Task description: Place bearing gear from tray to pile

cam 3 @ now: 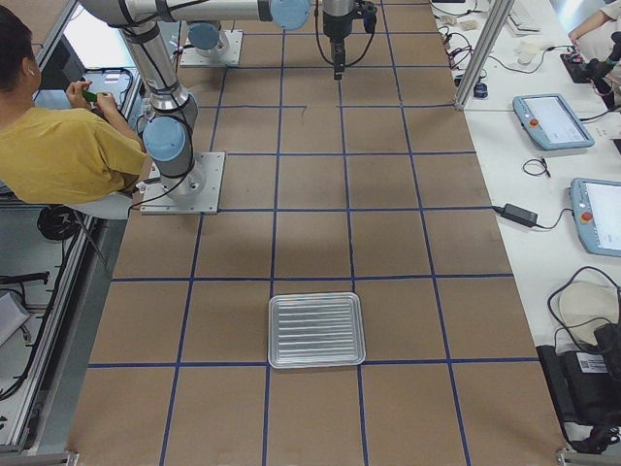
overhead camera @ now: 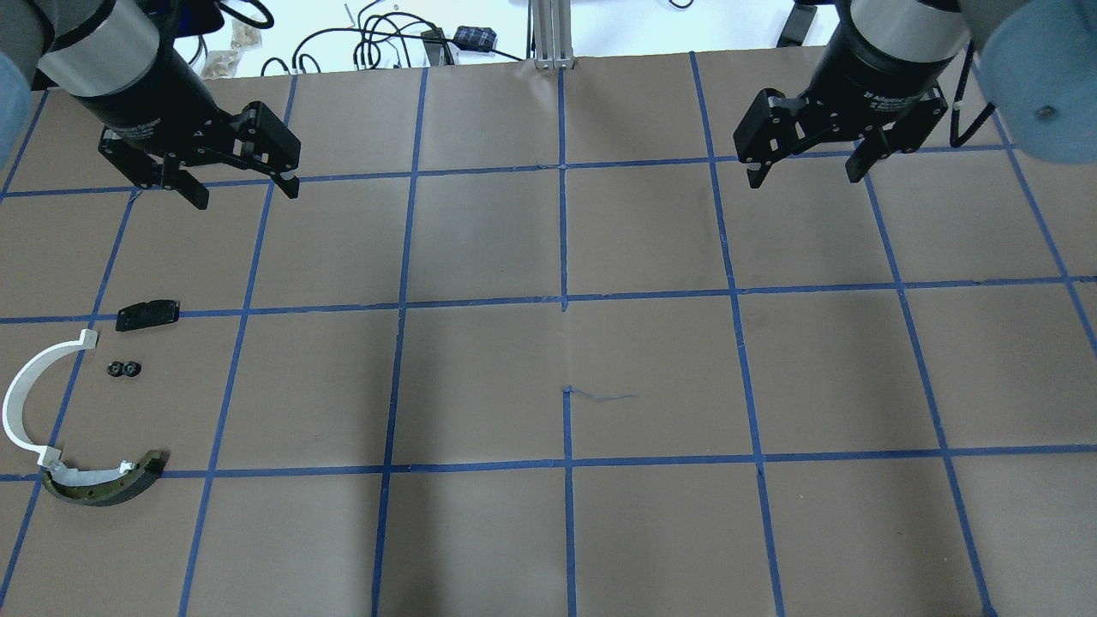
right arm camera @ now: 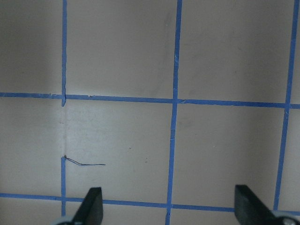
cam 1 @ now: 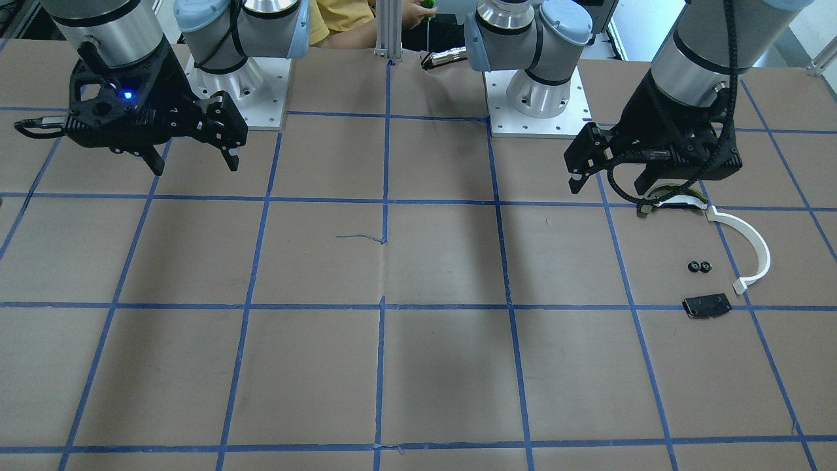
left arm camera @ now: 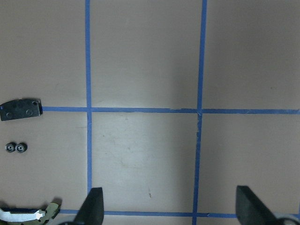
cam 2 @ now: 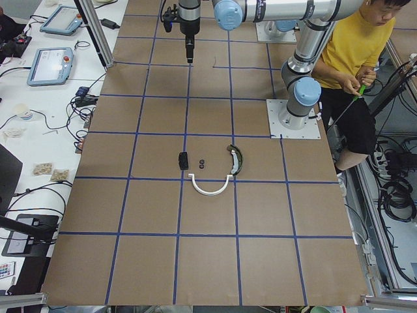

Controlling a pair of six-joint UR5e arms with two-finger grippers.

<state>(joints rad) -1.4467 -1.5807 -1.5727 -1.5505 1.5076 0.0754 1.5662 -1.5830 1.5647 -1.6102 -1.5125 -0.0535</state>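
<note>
The bearing gear [overhead camera: 124,369], two tiny black rings side by side, lies on the brown table among the pile, and also shows in the front view [cam 1: 699,266] and the left wrist view [left arm camera: 15,148]. Around it lie the white arc strip [overhead camera: 21,403], the dark curved piece with a yellowish edge [overhead camera: 107,488] and the flat black plate [overhead camera: 148,314]. The silver tray [cam 3: 316,330] looks empty. My left gripper [overhead camera: 244,193] is open and empty, raised beyond the pile. My right gripper [overhead camera: 806,178] is open and empty on the far right side.
Blue tape lines grid the table. The two arm bases [cam 1: 242,98] [cam 1: 539,104] stand at the robot's edge. A person in a yellow shirt [cam 2: 355,45] sits beside the bases. Tablets and cables [cam 2: 49,65] lie on the side benches.
</note>
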